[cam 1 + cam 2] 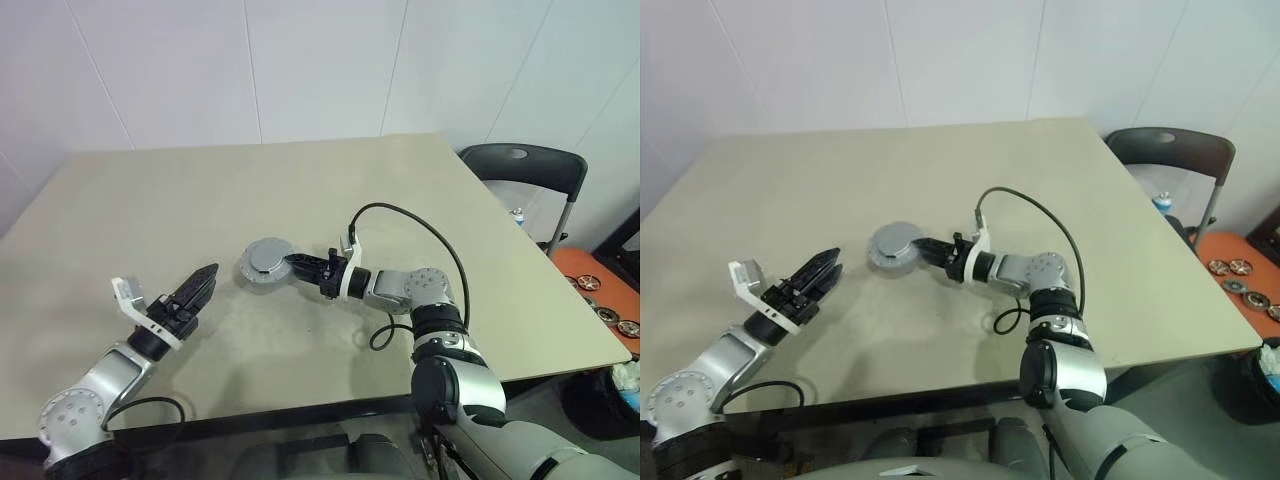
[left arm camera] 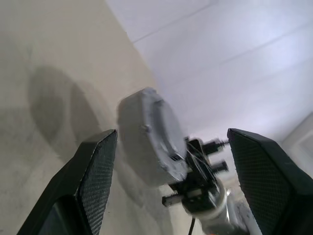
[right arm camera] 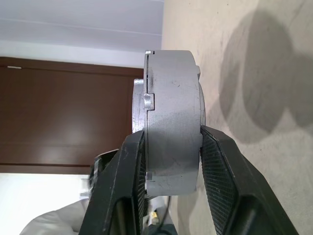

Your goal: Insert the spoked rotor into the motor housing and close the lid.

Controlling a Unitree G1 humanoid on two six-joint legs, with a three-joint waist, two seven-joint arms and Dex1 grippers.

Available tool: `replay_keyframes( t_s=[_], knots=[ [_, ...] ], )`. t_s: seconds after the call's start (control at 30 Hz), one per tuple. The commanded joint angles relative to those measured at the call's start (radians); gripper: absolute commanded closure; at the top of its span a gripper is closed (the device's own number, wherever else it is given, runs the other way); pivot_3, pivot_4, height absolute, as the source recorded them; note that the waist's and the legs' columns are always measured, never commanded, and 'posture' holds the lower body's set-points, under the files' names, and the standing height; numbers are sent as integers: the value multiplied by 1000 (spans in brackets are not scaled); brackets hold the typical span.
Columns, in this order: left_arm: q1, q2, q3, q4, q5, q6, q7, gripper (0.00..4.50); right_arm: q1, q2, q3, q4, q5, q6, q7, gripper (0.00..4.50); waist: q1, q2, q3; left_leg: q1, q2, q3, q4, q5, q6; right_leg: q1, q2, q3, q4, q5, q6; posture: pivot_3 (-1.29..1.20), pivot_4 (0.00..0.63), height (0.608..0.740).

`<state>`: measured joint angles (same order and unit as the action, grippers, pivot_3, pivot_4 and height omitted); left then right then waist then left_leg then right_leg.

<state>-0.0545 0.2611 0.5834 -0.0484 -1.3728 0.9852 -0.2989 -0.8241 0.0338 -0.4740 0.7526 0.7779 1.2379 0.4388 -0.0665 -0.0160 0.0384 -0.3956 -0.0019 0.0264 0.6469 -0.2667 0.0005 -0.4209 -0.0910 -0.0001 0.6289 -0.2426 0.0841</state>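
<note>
Gleaming grey lidded motor housing (image 1: 266,264)

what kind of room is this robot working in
Probably a plain workroom or lab rather than a factory floor: one bare beige table against white panelled walls, a dark folding chair beside it, and an orange tray of small metal parts on the floor.

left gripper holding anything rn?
No: in the left wrist view the left gripper stands open with nothing between its fingers, while the motor housing sits ahead, clamped by the right gripper.
</note>
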Motion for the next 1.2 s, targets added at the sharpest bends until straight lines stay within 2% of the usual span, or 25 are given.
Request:
replay_keyframes(
  t_s=[0.03, 0.27, 0.87, 1.2],
  knots=[
    [-73, -8, -35, 76, 49, -64, -23, 665, -55, -2, -1, -23, 35, 2, 30, 3177, 0, 0, 0, 0, 0, 0, 0, 0, 0, 0, 0, 0, 0, 0, 0, 0, 0, 740],
    [-144, -16, -81, 182, 111, -98, -83, 665, -54, -7, -2, -40, 40, 14, 22, 3177, -2, 0, 0, -1, 0, 0, 0, 0, 0, -1, 2, 0, 0, 0, 0, 0, 0, 740],
    [-276, -81, -180, 257, 209, -118, -143, 665, -42, 8, -9, -97, 53, 57, 15, 3177, 0, 0, 0, -3, -1, 0, 1, 0, 0, -1, 3, 0, 0, 1, 1, 0, 0, 740],
    [-300, -103, -160, 244, 207, -122, -125, 665, -32, 5, -5, -96, 45, 46, 4, 3177, 0, 0, 0, -3, -1, 0, 1, 0, 1, -1, 4, -1, 0, 1, 1, 0, 0, 740]
  ],
)
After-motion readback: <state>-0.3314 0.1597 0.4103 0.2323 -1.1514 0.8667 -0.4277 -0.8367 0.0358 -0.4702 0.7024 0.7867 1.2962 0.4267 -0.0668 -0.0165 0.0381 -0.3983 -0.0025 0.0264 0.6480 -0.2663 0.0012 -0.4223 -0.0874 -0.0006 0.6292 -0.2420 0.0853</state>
